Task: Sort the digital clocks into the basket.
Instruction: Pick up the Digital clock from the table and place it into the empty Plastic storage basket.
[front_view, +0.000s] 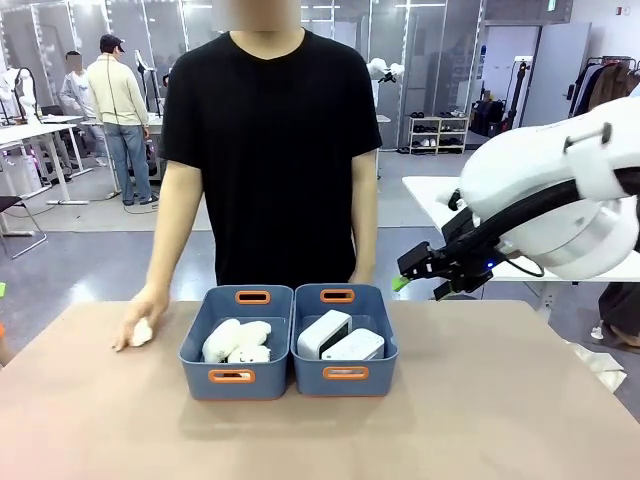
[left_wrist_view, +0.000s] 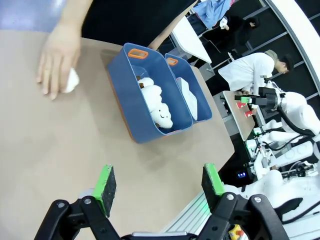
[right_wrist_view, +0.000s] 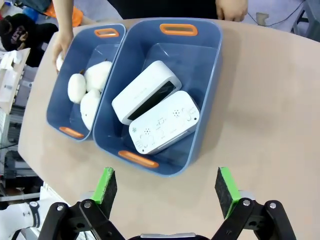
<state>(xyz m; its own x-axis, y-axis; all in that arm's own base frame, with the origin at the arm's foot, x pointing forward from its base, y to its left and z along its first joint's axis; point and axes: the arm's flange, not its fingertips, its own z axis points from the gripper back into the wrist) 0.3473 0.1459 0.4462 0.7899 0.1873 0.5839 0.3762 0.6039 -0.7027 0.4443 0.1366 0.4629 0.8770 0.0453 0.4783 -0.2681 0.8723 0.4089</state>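
Hiding under person's hand (front_view: 135, 322): white lump, probably plush; clocks (right_wrist_view: 155, 107) binned.

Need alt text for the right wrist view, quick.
Two white digital clocks lie side by side in a blue basket, one face down. A second basket beside it holds plush toys. The open right gripper hovers above the table.

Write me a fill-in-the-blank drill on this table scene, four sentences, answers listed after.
1. Both digital clocks lie inside the basket on the robot's ____ side.
2. The neighbouring blue bin holds ____ plush toys.
3. The person's hand rests on the table over a small ____ object.
4. The right gripper and left gripper both stand ____.

Missing words: right; white; white; open
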